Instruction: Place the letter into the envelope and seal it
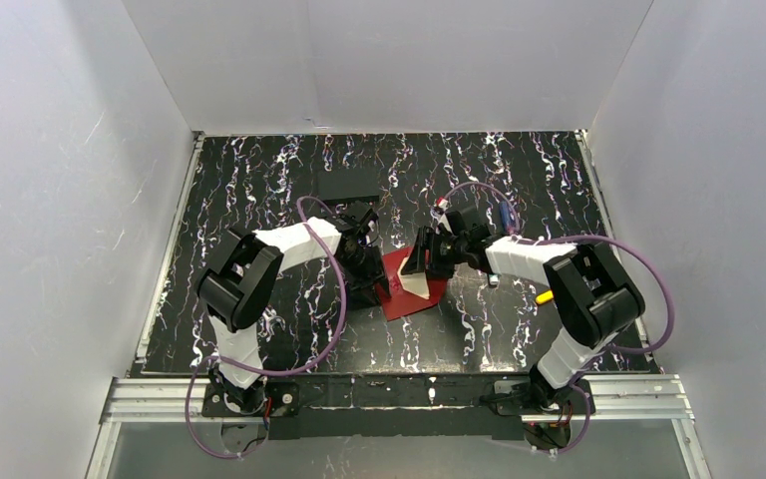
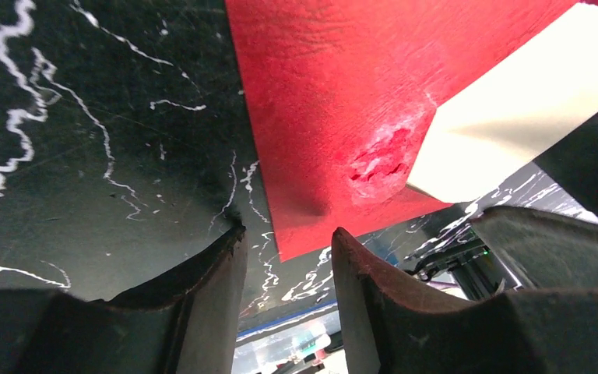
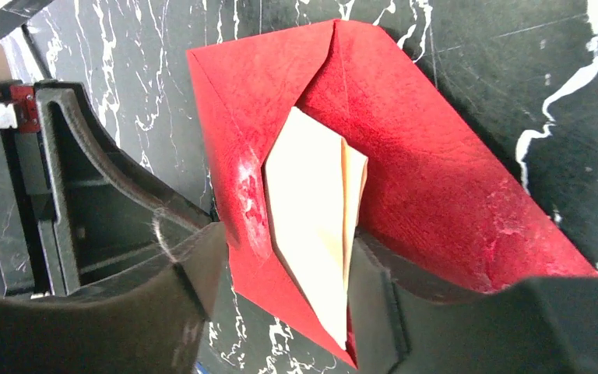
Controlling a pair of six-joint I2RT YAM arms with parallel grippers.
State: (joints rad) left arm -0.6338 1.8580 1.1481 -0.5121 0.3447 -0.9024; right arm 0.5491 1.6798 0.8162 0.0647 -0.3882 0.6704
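**Both claws meet at the red envelope mid-bench**

The bench [image 1: 519, 329] is black with white marble veining. Plain white walls [image 1: 409, 60] close it in on three sides, and a metal rail [image 1: 399, 394] runs along the near edge where the arms are bolted. A small black block [image 1: 347, 184] lies toward the far side, well apart from the work.

The envelope [image 1: 399, 301] lies flat near the middle of the bench, turned at an angle. The letter [image 1: 418, 283], a folded cream sheet, rests on it. Its upper end seems tucked under a red fold, though how far in cannot be told. In the wrist views the red paper beside the letter shows a scuffed, whitened patch.

The left arm [image 1: 299, 239] rises from its base, bends at the elbow and reaches inward to the envelope's left edge. The left claw [image 2: 288, 234] is partly open and holds nothing. A corner of the envelope lies at the mouth of its gap.

The right arm [image 1: 524, 259] folds in the same way from the other side, its forearm pointing left. The right claw [image 3: 292, 241] stands wide open over the envelope, straddling the letter's lower point without gripping it. One finger is just beside the letter's edge.
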